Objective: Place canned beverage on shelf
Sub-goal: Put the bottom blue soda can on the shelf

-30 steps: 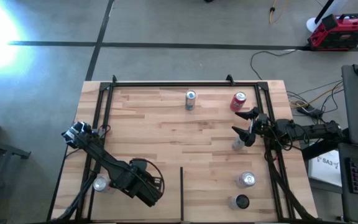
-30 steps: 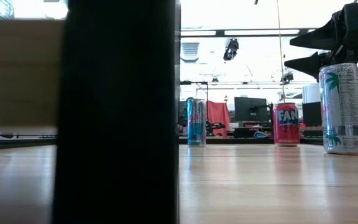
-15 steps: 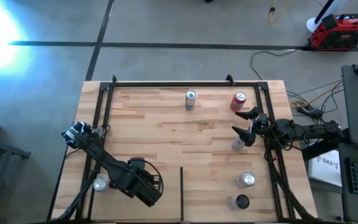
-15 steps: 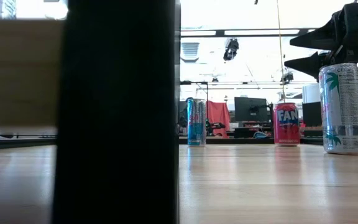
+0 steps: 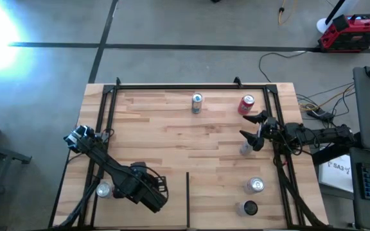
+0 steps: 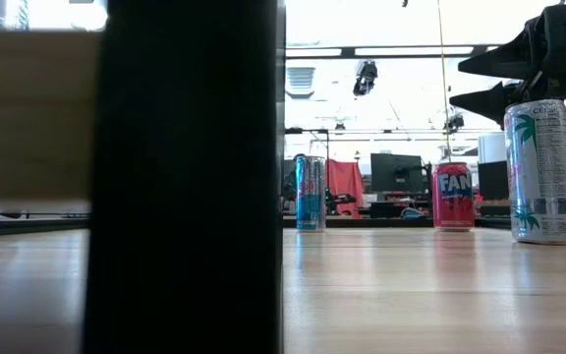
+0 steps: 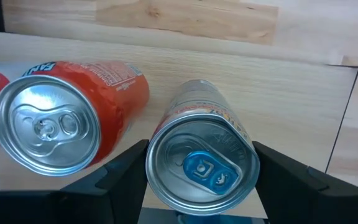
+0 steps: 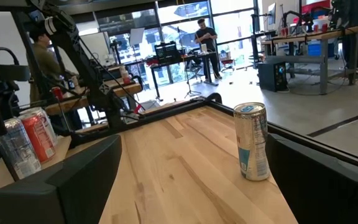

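Observation:
The shelf [image 5: 172,141] is a light wooden board inside black rails. My left gripper [image 7: 199,186] is at the table's near left, pointing down, part open around a silver can with a blue tab [image 7: 201,165]. An orange-red can [image 7: 61,134] stands right beside that can. My right gripper [image 5: 254,128] is open and empty at the shelf's right side. It is just on the far side of a white palm-print can [image 6: 541,172], which stands upright on the board. In the low view my right gripper [image 6: 499,79] shows above that can's top. My left gripper has one finger [image 7: 120,168] on each side of the silver can's wall [image 7: 166,124], just below its rim. The fingers come from above, pointing down. The can stands about upright between them. Its base is hidden, so I cannot tell whether it rests on the wood.
A slim silver-blue can [image 5: 196,102] and a red can [image 5: 246,104] stand near the far rail. A silver-topped can [image 5: 254,186] and a dark can [image 5: 250,208] stand at the near right. A thin black divider strip [image 5: 187,199] rises from the near edge. People and desks show beyond the table.
My left arm has turned its wrist a little. My right arm and the cans on the shelf have kept still.

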You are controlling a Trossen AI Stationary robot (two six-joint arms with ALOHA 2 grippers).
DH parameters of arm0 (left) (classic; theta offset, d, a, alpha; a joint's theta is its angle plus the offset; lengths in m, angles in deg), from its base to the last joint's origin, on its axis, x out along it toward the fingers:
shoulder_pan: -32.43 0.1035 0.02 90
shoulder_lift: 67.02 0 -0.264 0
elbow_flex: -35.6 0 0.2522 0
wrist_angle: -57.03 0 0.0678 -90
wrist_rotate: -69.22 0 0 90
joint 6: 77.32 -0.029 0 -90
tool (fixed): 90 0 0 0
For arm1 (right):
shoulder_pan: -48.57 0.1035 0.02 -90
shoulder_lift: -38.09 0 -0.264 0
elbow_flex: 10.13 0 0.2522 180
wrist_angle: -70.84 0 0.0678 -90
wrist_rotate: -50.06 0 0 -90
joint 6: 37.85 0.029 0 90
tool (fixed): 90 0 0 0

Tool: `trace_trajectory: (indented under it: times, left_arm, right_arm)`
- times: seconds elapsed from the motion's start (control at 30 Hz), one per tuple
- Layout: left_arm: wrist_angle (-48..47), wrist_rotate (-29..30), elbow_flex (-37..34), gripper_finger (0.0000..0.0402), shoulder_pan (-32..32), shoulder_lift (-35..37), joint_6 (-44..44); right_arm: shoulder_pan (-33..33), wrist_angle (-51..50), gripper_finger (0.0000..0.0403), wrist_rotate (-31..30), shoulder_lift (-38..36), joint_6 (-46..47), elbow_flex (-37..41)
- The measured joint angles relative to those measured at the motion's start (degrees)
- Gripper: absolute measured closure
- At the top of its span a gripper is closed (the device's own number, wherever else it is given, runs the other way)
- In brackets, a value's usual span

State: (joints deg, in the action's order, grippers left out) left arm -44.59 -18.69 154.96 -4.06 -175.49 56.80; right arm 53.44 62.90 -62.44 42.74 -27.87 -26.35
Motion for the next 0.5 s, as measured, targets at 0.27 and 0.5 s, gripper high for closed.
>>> trace_trajectory:
  times: [0.27, 0.5]
  left_arm:
    - [0.5, -0.1, 0.1, 0.0139, 0.0, -0.1, 0.0]
    - [0.5, -0.2, 0.3, 0.0087, 0.1, -0.2, -0.1]
  right_arm:
    - [0.0, 0.0, 0.0021, 0.0, 0.0, 0.0, 0.0]
    - [0.0, 0.0, 0.0021, 0.0, 0.0, 0.1, 0.0]
